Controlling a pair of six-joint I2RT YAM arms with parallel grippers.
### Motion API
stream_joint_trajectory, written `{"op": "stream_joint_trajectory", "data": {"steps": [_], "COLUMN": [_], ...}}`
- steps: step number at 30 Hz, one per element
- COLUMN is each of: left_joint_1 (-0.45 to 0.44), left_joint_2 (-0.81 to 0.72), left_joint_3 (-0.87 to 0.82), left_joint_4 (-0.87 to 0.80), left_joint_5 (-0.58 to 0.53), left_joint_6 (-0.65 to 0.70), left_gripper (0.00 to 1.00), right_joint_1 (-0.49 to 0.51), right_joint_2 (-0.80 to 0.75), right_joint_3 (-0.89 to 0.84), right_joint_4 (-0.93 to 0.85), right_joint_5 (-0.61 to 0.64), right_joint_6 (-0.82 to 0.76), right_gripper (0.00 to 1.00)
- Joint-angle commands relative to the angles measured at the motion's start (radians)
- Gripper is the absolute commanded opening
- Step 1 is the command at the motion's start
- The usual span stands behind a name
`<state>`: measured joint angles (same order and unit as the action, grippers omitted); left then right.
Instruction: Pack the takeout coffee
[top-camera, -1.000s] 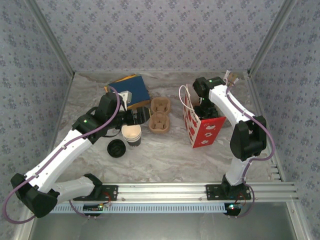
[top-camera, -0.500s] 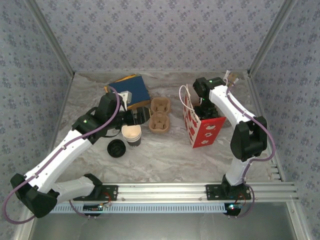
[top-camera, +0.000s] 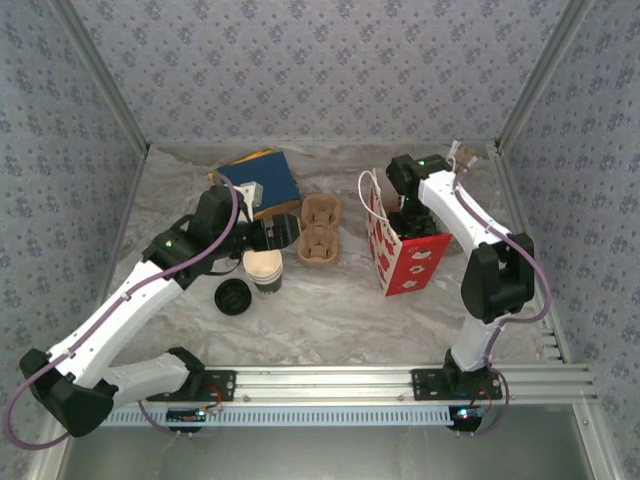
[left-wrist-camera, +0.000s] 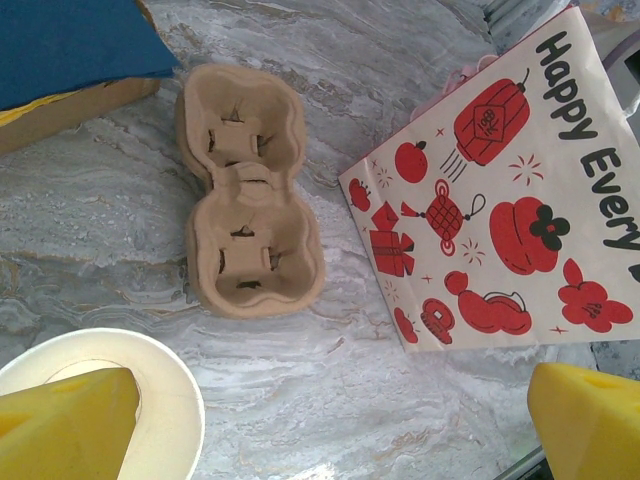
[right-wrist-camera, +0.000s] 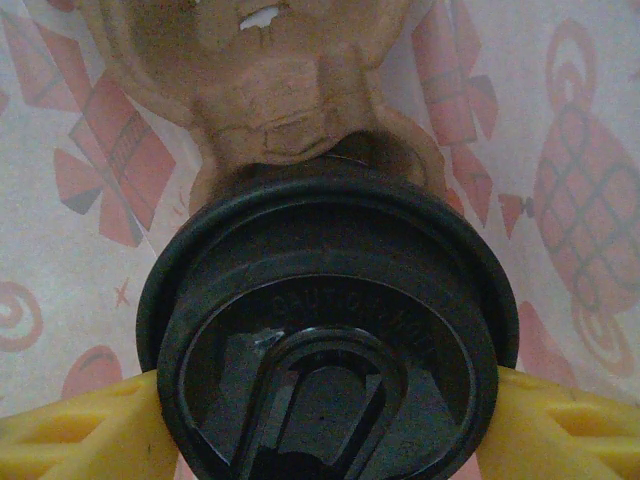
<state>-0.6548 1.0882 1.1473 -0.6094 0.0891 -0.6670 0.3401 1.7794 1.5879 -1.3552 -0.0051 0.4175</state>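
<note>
The takeout coffee (right-wrist-camera: 330, 330) shows in the right wrist view as a round black lid; the cup wall under it is hidden. My right gripper (right-wrist-camera: 330, 432) is shut on it, one yellow finger (right-wrist-camera: 80, 432) at each side of the lid. It hangs inside the red-and-white paper bag (top-camera: 408, 260), just above a brown pulp carrier (right-wrist-camera: 270, 70). From above, the right gripper (top-camera: 405, 215) reaches down into the bag's mouth. My left gripper (left-wrist-camera: 325, 430) is open and holds nothing. It hovers over bare marble beside a stack of lidless paper cups (left-wrist-camera: 165, 395).
An empty two-cup pulp carrier (top-camera: 320, 232) lies mid-table, left of the bag (left-wrist-camera: 500, 190). A blue box (top-camera: 262, 180) sits behind it. A loose black lid (top-camera: 232, 296) lies by the cup stack (top-camera: 263, 270). Patterned walls close in three sides.
</note>
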Motion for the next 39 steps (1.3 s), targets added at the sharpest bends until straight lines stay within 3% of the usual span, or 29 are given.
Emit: {"op": "stream_joint_trajectory", "data": {"steps": [1, 39], "left_joint_1": [-0.006, -0.005], "left_joint_2": [-0.014, -0.010], "left_joint_3": [0.000, 0.004], "left_joint_4": [-0.006, -0.009], "left_joint_5": [-0.012, -0.014], "left_joint_6": [-0.008, -0.005], "left_gripper": [1.00, 1.00], "right_joint_1": [0.001, 0.004], "right_joint_2": [0.016, 0.030], "right_joint_3": [-0.050, -0.092], "right_joint_4": [-0.026, 0.013], "right_joint_5": [-0.012, -0.011], "right_joint_6": [0.001, 0.008], "right_gripper": [0.72, 0.72]}}
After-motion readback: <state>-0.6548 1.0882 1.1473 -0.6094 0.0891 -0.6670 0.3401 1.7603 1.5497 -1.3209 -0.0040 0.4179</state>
